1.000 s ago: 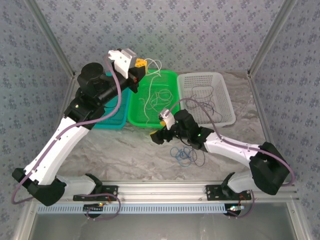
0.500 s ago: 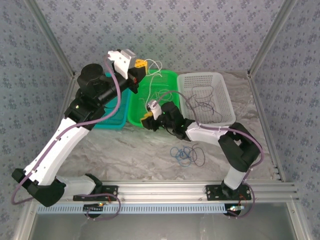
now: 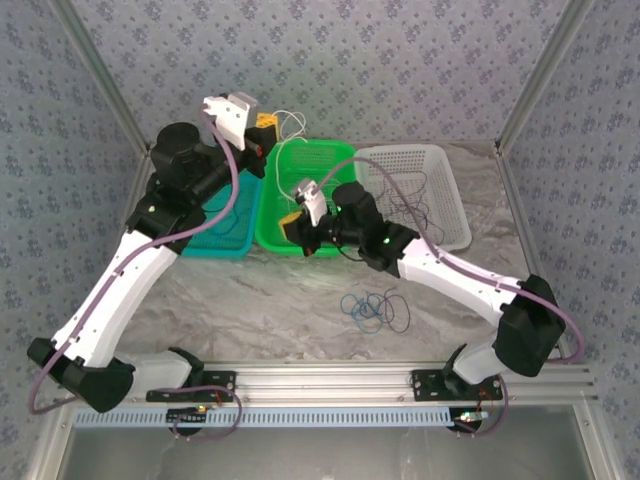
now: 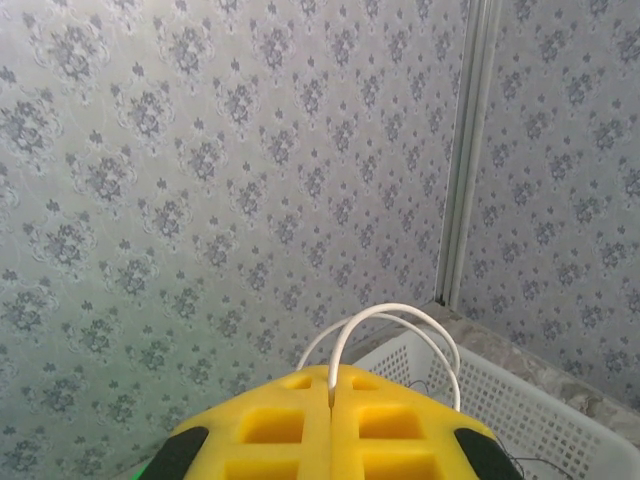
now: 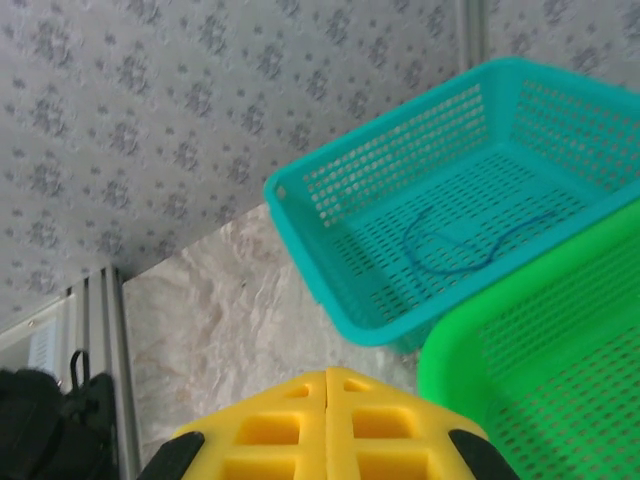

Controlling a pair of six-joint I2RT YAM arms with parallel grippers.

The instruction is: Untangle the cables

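White cable (image 4: 340,350), pinched between closed left fingers (image 4: 268,428) — loop arching above them

Overhead looks down from behind; left wrist shares the white basket (image 4: 520,405), right wrist the teal basket (image 5: 400,160).

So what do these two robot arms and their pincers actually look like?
The left arm and right arm share white segments, chunky black joints and a trailing purple-grey hose. The left gripper and right gripper have blocky yellow fingers with square recesses. A green light dots the right arm.
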